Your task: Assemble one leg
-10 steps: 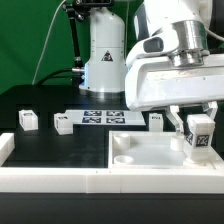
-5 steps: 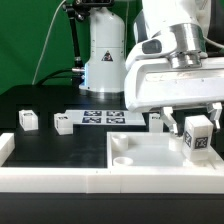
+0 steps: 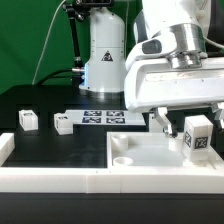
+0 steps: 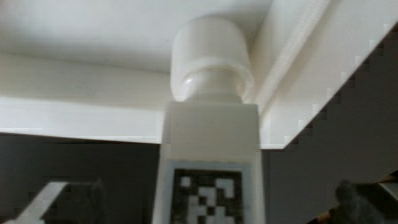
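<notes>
One leg [image 3: 200, 135], a small white block with a tag on its face, stands on the near right corner of the large white panel [image 3: 150, 152] in the exterior view. My gripper [image 3: 191, 121] is open around it, and both fingers are apart from it. In the wrist view the leg [image 4: 210, 140] fills the middle, its round peg pointing at the panel's corner [image 4: 107, 90]. The gripper [image 4: 210, 202] straddles the leg, with dark fingertips [image 4: 50, 203] far out on each side. Whether the peg sits in a socket is hidden.
Two loose legs [image 3: 28, 119] [image 3: 63, 123] lie at the exterior view's left, and a third [image 3: 157, 120] is behind the panel. The marker board [image 3: 100, 117] lies in the middle. A white rail [image 3: 50, 176] runs along the front. The robot base [image 3: 105, 55] stands behind.
The finger on the exterior view's left has moved away from the leg. The jaws have opened and let go of the leg, which stays on the panel corner.
</notes>
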`<state>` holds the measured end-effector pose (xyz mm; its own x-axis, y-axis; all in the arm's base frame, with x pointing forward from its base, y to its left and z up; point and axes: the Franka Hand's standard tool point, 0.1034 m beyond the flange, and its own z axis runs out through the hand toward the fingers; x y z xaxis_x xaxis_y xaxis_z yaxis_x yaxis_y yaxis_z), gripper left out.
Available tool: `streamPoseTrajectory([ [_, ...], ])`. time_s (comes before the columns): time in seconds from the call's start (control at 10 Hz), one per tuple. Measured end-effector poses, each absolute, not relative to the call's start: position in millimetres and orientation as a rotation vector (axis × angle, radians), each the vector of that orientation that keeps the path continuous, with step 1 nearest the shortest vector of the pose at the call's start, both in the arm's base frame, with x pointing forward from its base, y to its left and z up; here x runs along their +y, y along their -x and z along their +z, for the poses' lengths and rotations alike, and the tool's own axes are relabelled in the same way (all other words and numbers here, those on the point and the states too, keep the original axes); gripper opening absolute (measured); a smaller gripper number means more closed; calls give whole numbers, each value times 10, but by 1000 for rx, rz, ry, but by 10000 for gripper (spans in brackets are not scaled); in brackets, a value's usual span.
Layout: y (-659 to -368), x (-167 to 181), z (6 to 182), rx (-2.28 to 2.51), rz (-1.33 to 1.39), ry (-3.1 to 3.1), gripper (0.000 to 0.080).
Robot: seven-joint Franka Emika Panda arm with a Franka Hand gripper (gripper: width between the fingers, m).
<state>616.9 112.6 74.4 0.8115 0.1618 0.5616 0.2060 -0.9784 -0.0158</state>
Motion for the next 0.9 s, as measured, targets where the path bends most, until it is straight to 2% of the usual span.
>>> streamPoseTrajectory([
  [0.3, -6274, 1130, 1044, -319, -722, 2945, 649],
  [0.4, -6342, 1124, 1105, -316, -744, 2940, 649],
  [0.5, -6319, 1127, 1069, -315, -733, 2943, 649],
  [0.6, -6254, 1171, 1008, -318, -578, 2959, 649],
  [0.8, -6358, 1188, 1030, -311, -358, 2971, 649],
  [0.9, -6312, 1180, 998, -323, -183, 2976, 649],
])
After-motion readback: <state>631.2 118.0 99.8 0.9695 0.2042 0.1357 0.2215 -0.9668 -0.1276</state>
